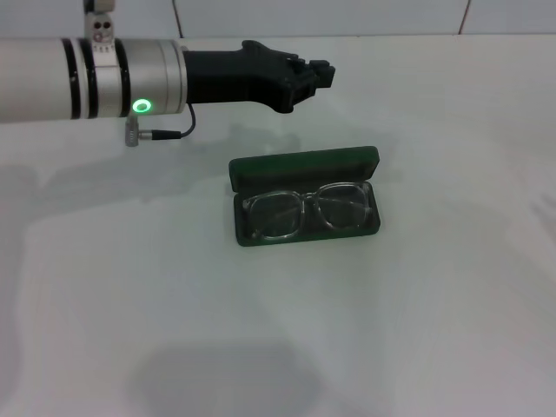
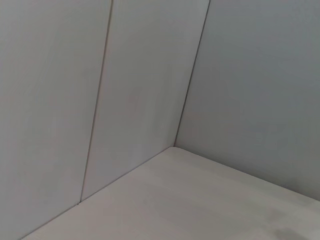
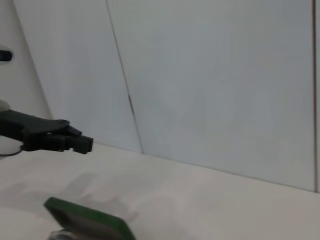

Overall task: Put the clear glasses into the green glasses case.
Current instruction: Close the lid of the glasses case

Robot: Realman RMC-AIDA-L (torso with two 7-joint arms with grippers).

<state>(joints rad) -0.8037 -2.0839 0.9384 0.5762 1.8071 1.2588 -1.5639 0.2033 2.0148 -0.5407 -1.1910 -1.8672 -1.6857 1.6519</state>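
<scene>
One risk: the clear glasses [image 1: 308, 211] are lying in the open green glasses case [image 1: 306, 165]; your left gripper [image 1: 314, 76], behind the case and holding nothing I can see, fingers close together, could bump its lid.

White table [image 1: 365, 347]; pale grey panelled wall [image 2: 150, 75] with dark seams.

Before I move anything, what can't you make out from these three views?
- Left gripper: the head view shows it side-on above the table, behind the case; whether it is nearly or fully shut can't be told.
- Right gripper: in no view.
- Glasses: in the right wrist view, cut off by the bottom edge.
- Gold lettering on the lid: not visible; only the inside faces the head camera.
</scene>
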